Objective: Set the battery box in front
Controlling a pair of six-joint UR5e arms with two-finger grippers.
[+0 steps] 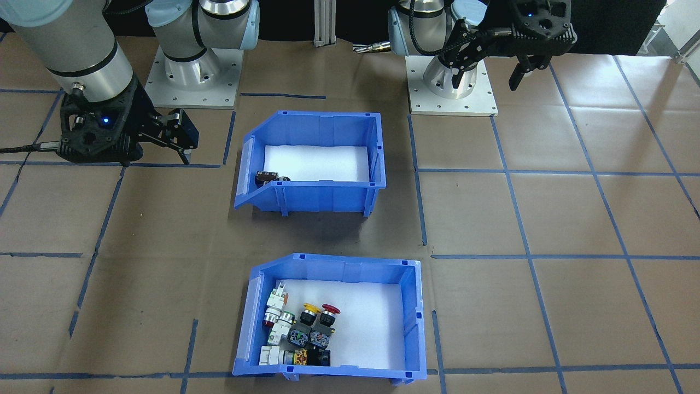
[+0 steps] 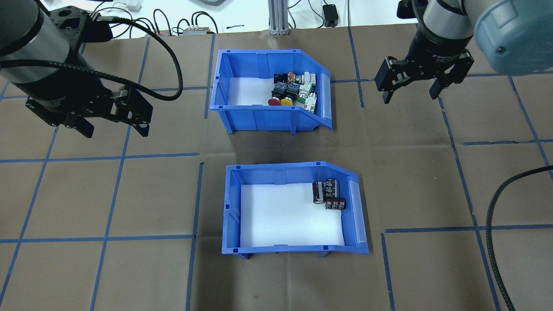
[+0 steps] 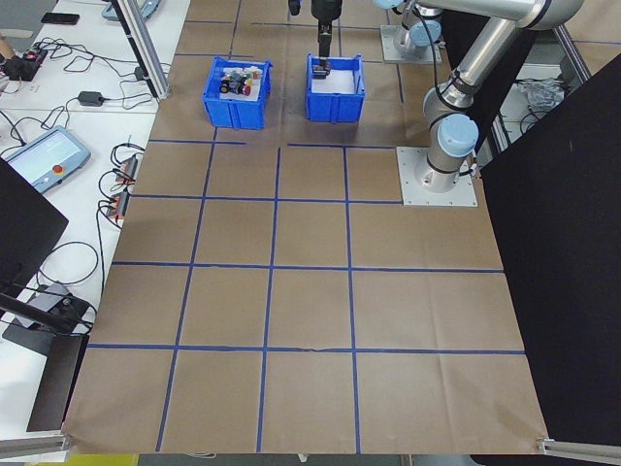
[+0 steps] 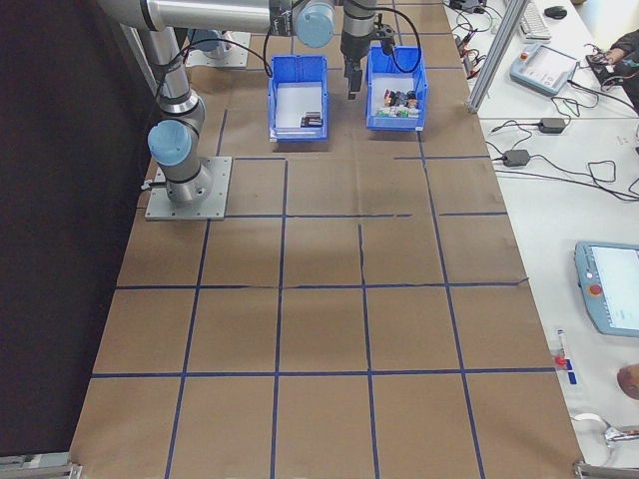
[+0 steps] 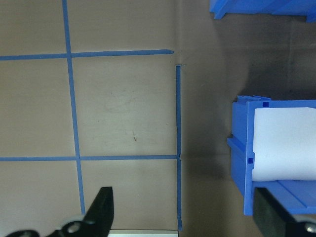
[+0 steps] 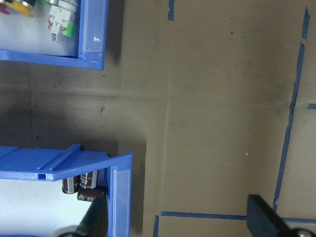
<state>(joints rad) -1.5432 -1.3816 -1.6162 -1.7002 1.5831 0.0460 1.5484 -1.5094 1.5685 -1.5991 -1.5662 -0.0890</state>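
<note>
The battery box (image 2: 288, 249) is a blue bin with a white liner, standing on the brown table nearer the robot's base. A few dark cells (image 2: 328, 194) lie at its sloped end. The front-facing view shows the same battery box (image 1: 322, 198) in its upper middle. My left gripper (image 2: 114, 129) hovers open and empty off the box's closed end. The left wrist view shows that gripper (image 5: 187, 217) beside the box's wall (image 5: 242, 163). My right gripper (image 2: 409, 95) hangs open and empty beyond the sloped end. In the right wrist view the cells (image 6: 86, 182) show past its fingers.
An identical blue bin (image 2: 268, 122) with red, yellow and white push-button switches (image 2: 293, 90) stands farther from the robot, behind the battery box. Blue tape lines grid the brown table. Cables and devices lie along the table's far edge (image 2: 173, 26). The arm bases (image 1: 194, 76) stand behind.
</note>
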